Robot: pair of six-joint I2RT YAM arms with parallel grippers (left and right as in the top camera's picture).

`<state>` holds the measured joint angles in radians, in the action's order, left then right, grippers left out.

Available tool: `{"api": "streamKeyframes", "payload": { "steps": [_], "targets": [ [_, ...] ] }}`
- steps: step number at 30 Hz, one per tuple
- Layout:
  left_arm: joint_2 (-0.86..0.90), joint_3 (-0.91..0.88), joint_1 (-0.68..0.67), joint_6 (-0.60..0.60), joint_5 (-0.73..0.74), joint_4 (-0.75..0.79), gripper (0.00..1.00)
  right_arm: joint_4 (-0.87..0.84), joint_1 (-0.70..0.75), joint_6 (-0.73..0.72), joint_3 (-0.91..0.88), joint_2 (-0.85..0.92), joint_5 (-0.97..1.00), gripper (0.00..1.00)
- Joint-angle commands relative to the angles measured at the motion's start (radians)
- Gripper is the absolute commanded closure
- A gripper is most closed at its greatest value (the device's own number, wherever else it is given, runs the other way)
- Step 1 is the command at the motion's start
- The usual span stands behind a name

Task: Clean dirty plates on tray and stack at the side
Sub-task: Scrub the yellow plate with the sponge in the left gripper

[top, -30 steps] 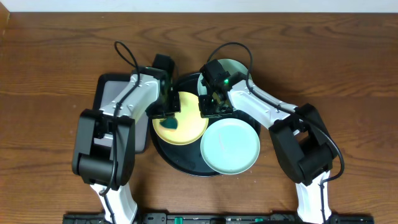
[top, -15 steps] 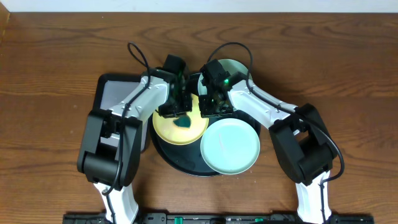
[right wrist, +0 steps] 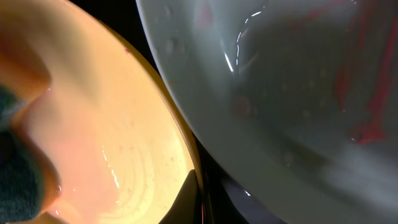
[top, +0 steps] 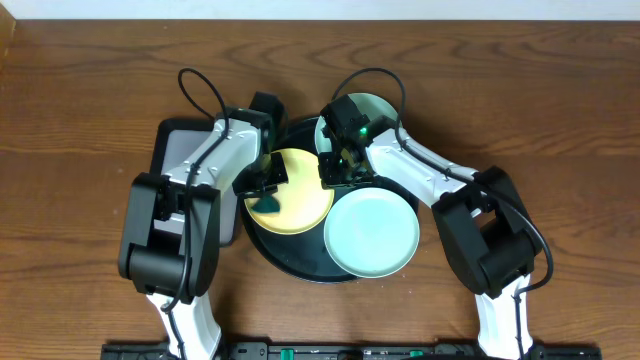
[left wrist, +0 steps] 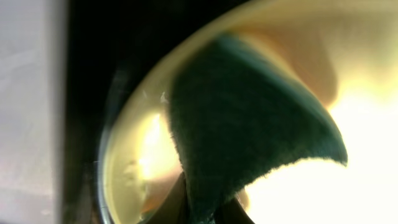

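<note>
At the left edge of the yellow plate point(top: 300, 185), the left gripper point(top: 263, 188) is clamped on a dark green scouring pad point(top: 268, 204). The left wrist view shows the pad pinched between the finger ends at the bottom of the frame and fanning out over the plate's pale surface. That plate lies on the left half of the round black tray point(top: 290, 268). Across it, the right gripper point(top: 336, 175) sits at the plate's right rim, pointing down. Its wrist view shows only a dark sliver of finger at the bottom edge, beside the rim, and its jaws are together.

Outward from there, a mint plate point(top: 372, 232) lies at the tray's front right. Its edge overlaps the yellow plate's rim, and it appears to reach past the tray's rim. A second mint plate point(top: 378, 104) lies at the tray's back, largely covered by the right arm. Just left of the round tray sits a smaller rectangular tray point(top: 178, 150) with a grey inside, and the left arm crosses above it. All rest on a brown wooden table point(top: 80, 100).

The right wrist view shows a mint surface with red streaks and wet glints close over the yellow plate, but I cannot tell which of the two mint plates it is. Both wrist views are blurred and glaring, so any dirt on the yellow plate is hard to make out.
</note>
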<state>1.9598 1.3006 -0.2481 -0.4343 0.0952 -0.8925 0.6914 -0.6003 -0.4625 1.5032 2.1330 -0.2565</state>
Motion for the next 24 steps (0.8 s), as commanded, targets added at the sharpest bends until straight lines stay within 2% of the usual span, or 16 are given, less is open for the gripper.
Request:
{"api": "streamKeyframes", "payload": {
  "steps": [1,4,8,13,15,18,23,24],
  "targets": [
    [0.026,-0.021,0.011,0.169,0.277,0.004,0.92,0.008,0.004,0.015,-0.006,0.007,0.013,0.99],
    [0.026,-0.021,0.011,0.171,0.377,0.052,0.92,0.007,0.004,0.015,-0.006,0.007,0.013,0.99],
    [0.027,-0.021,0.011,0.147,0.363,0.135,0.93,0.007,0.004,0.015,-0.006,0.007,0.013,0.99],
    [0.027,-0.021,0.011,-0.026,0.091,0.208,0.93,0.006,0.004,0.015,-0.006,0.007,0.014,0.99],
    [0.027,-0.021,0.011,-0.099,-0.074,0.201,0.93,0.006,0.004,0.015,-0.006,0.007,0.015,0.99],
    [0.027,-0.021,0.011,-0.156,-0.212,0.165,0.93,0.007,0.004,0.014,-0.006,0.007,0.017,0.99],
    [0.027,-0.021,0.007,-0.15,-0.172,0.064,0.93,0.006,0.004,0.014,-0.006,0.007,0.017,0.99],
    [0.027,-0.021,0.002,-0.071,-0.064,0.036,0.92,0.006,0.004,0.014,-0.006,0.007,0.017,0.99]
  ]
}}
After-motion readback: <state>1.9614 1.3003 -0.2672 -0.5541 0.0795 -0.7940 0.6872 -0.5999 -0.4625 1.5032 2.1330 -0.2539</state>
